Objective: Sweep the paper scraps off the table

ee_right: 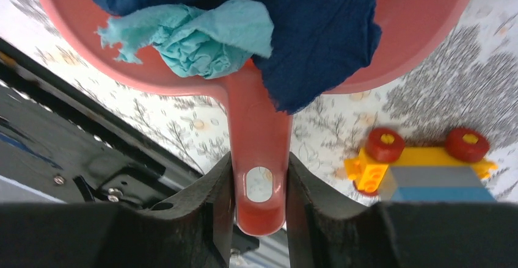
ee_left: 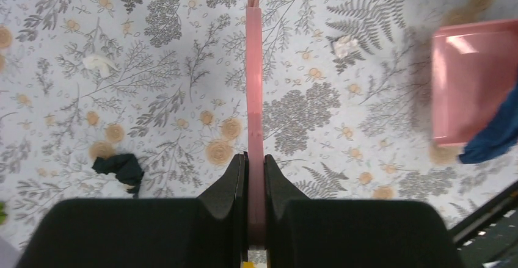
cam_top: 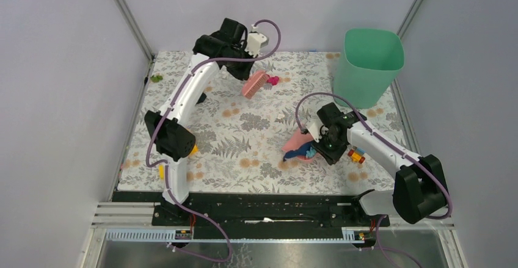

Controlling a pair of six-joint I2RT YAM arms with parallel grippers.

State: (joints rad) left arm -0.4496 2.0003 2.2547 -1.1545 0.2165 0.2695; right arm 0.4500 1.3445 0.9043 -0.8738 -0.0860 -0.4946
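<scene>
Overhead, the left arm (cam_top: 189,91) reaches to the upper middle of the leaf-patterned surface (cam_top: 244,149) with a pink brush (cam_top: 254,85) at its tip, and a magenta scrap (cam_top: 272,80) lies just right of the brush; the right arm (cam_top: 379,143) sits at centre right with a pink dustpan (cam_top: 295,140) before it; a green bin (cam_top: 368,66) stands at upper right; a toy-brick vehicle (cam_top: 356,155) lies just right of that arm's wrist. This view is too small to show either grip; the wrist cameras show both.

Seen from the left wrist, the left fingers (ee_left: 235,185) are pinched on the brush, which runs edge-on up the middle of the frame; the magenta scrap barely shows at the top edge; the dustpan lies at the right edge, with a dark blue scrap (ee_left: 495,134) hanging over its lower rim. A dark wad (ee_left: 119,167) lies at lower left; two white bits (ee_left: 98,63) lie at upper left and right of centre, all loose on the surface and apart from the brush.

From the right wrist, the right fingers (ee_right: 217,207) clamp the dustpan's handle (ee_right: 259,140) from both sides; the pan fills the top of the frame and holds the dark blue scrap; a cyan scrap (ee_right: 195,36) touches it, only a speck overhead; the vehicle lies at lower right, beside the pan and not in it; a black rail (ee_right: 91,152) crosses the lower left.
</scene>
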